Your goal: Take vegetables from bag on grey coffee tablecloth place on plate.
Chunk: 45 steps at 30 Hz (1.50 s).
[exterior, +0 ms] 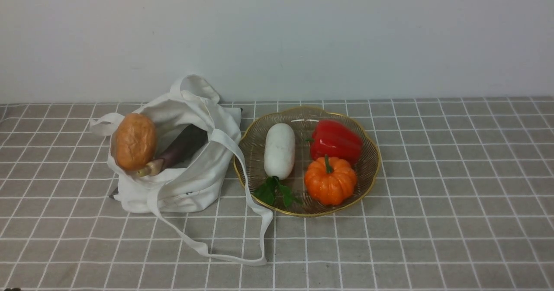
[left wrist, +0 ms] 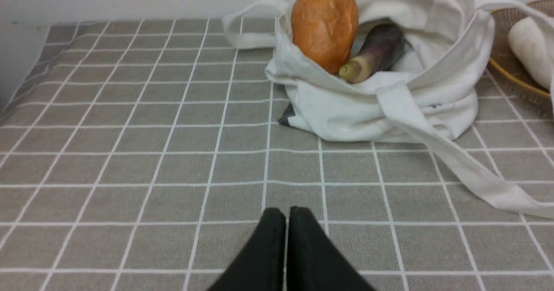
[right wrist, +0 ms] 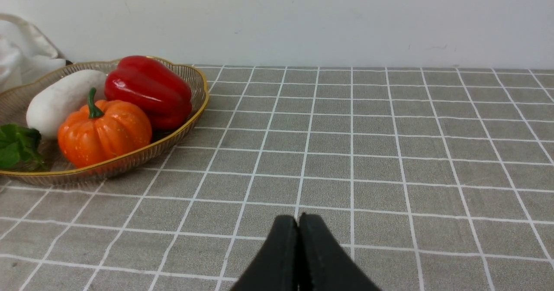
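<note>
Pumpkin, orange and ribbed, rests on the plate at the front view's centre, touching the red pepper. White bag, left of centre, holds an eggplant. Left gripper and right gripper are closed, both empty.
</note>
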Each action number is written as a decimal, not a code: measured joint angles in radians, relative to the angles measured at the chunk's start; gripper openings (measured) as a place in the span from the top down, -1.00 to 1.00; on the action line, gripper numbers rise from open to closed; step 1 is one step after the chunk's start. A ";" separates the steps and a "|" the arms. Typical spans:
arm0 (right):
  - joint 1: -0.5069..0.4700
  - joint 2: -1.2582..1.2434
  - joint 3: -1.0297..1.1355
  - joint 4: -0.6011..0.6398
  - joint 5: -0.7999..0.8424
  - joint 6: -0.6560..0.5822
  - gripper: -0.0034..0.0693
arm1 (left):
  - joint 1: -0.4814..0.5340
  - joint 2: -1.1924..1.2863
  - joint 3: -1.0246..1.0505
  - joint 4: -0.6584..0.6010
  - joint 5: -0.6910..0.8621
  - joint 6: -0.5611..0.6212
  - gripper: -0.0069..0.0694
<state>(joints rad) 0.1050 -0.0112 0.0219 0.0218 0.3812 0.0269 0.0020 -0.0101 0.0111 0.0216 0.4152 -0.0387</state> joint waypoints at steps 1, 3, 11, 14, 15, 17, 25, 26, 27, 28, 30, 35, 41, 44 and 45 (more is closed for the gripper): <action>0.000 0.000 0.000 0.000 0.000 0.000 0.95 | 0.000 0.000 0.011 0.000 -0.003 0.000 0.83; 0.000 0.000 0.000 0.000 0.000 0.000 0.95 | 0.000 0.000 0.010 0.000 -0.006 0.000 0.83; 0.000 0.000 0.000 0.000 0.000 0.000 0.95 | 0.000 0.000 0.012 0.001 -0.012 0.000 0.83; 0.000 0.000 0.000 0.000 0.000 0.000 0.95 | 0.000 0.000 0.012 0.001 -0.014 0.000 0.83; 0.000 0.000 0.000 0.000 0.000 0.000 0.95 | 0.000 0.000 0.012 0.001 -0.016 0.000 0.83; 0.000 0.000 0.000 0.000 0.000 0.000 0.95 | 0.000 0.000 0.013 0.001 -0.020 0.000 0.83; 0.000 0.000 0.000 0.000 0.000 0.000 0.95 | 0.000 0.000 0.013 0.001 -0.021 0.000 0.83; 0.000 0.000 0.000 0.000 0.000 0.000 0.95 | 0.000 0.000 0.013 0.001 -0.021 0.000 0.83; 0.000 0.000 0.000 0.000 0.000 0.000 0.95 | 0.000 0.000 0.014 0.001 -0.022 0.000 0.83; 0.000 0.000 0.000 0.000 0.000 0.000 0.95 | 0.000 0.000 0.014 0.001 -0.022 0.000 0.83; 0.000 0.000 0.000 0.000 0.000 0.000 0.95 | 0.000 0.000 0.014 0.001 -0.022 0.000 0.83; 0.000 0.000 0.000 0.000 0.000 0.000 0.95 | 0.000 0.000 0.014 0.001 -0.022 0.000 0.83; 0.000 0.000 0.000 0.000 0.000 0.000 0.95 | 0.000 0.000 0.014 0.001 -0.022 0.000 0.83; 0.000 0.000 0.000 0.000 0.000 0.000 0.95 | 0.000 0.000 0.014 0.001 -0.022 0.000 0.83; 0.000 0.000 0.000 0.000 0.000 0.000 0.95 | 0.000 0.000 0.014 0.001 -0.022 0.000 0.83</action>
<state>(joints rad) 0.1050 -0.0112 0.0219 0.0218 0.3812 0.0269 0.0020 -0.0101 0.0252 0.0225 0.3928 -0.0387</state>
